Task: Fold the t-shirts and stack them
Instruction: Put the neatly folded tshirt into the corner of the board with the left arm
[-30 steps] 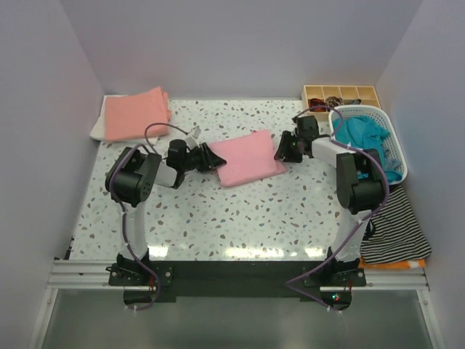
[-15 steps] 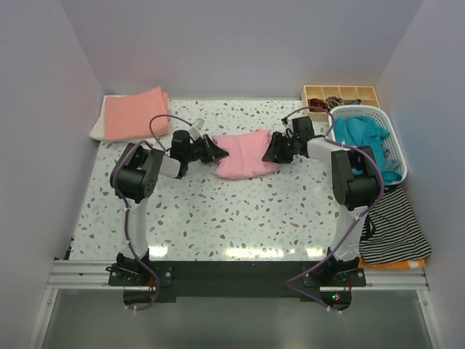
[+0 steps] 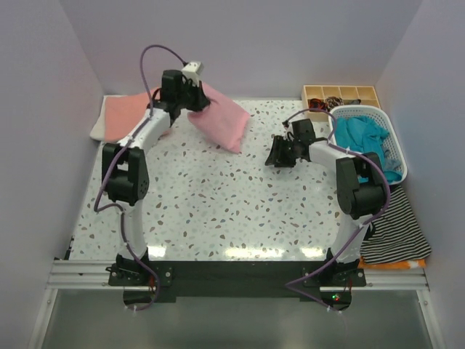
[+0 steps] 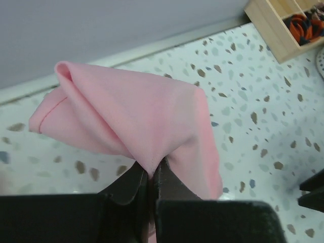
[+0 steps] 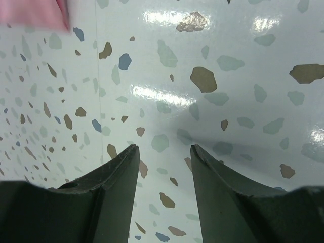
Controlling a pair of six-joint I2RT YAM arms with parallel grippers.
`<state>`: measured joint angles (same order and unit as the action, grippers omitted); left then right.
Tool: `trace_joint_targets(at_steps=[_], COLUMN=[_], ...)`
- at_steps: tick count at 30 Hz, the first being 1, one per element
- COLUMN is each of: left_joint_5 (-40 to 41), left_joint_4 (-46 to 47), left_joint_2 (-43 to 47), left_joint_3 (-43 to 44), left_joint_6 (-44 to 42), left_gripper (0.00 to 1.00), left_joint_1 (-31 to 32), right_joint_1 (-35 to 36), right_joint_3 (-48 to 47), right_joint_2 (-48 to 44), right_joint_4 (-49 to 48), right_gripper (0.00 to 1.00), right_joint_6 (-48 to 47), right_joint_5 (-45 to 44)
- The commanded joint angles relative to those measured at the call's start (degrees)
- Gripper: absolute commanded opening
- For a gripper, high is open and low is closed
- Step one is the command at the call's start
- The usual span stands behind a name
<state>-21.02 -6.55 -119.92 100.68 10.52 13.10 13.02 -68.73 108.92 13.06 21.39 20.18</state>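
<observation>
Pink tee (image 3: 221, 122) is hanging, slanting down-right toward the desk (image 3: 218, 203) — left claw (image 3: 192, 99) is clenching its upper end, arm reaching high; right claw (image 3: 280, 154) is hovering released.

Left jaws have clamped and lifted the pink t-shirt (image 3: 221, 120).

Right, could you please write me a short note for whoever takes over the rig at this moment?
Left gripper: shut on the folded pink t-shirt, held up above the table, back left.
Right gripper: open, empty, low over the table.
Done: salmon-orange t-shirt folded on the white t-shirt in the back-left corner.
To do: stack the pink one there; teal t-shirt waits in the basket.
</observation>
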Motion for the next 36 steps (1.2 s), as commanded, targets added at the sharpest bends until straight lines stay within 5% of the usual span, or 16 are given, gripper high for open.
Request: trace_joint_targets(at_steps=[1,6,17,20,21,23,24,30,36], left_joint_5=[8.1,11.3,13.3,20.8,23.4,29.7,31.0,31.9,19.1], left_joint_4=[-19.0,-23.3,-19.6,-15.9,-15.5,-13.8,-12.8,-7.0,-5.3], left_joint_2=[-2.1,-7.4,-8.1,-7.9,-7.9,-6.8,-6.1,3.4,14.9], left_joint_3=[18.4,28.2,22.5,18.4,17.8,15.5,14.4,7.2,0.8], left_joint_6=[-13.1,-16.7,-15.6,-15.2,-15.2,-15.0,-14.5,-11.9,-4.5], left_gripper=[0.00,0.00,0.00,0.36,0.60,0.67,0.96,1.00,1.00], left_joint_1=[-7.6,-14.9,-26.7,-26.8,-26.9,-26.9,-26.8,-26.7,-25.2], right_joint_1=[0.0,0.1,0.1,0.1,0.0,0.1,0.1,0.1,0.2], right_joint_3=[0.1,-0.6,-1.6,-1.6,-1.5,-1.4,-1.4,-0.8,1.1], right_joint_2=[-1.2,-0.2,2.6,2.8,2.8,2.9,2.9,1.2,-2.1], right_joint_4=[-0.1,0.3,0.4,0.7,0.7,0.6,0.5,0.2,-0.9], right_gripper=[0.50,0.50,0.50,0.50,0.50,0.49,0.49,0.50,0.50], right_joint_6=[-0.8,-1.3,-1.1,-1.4,-1.6,-1.5,-1.5,-1.6,-1.3], right_joint_5=[-0.1,0.1,1.1,1.3,1.5,1.7,1.9,0.8,-1.4])
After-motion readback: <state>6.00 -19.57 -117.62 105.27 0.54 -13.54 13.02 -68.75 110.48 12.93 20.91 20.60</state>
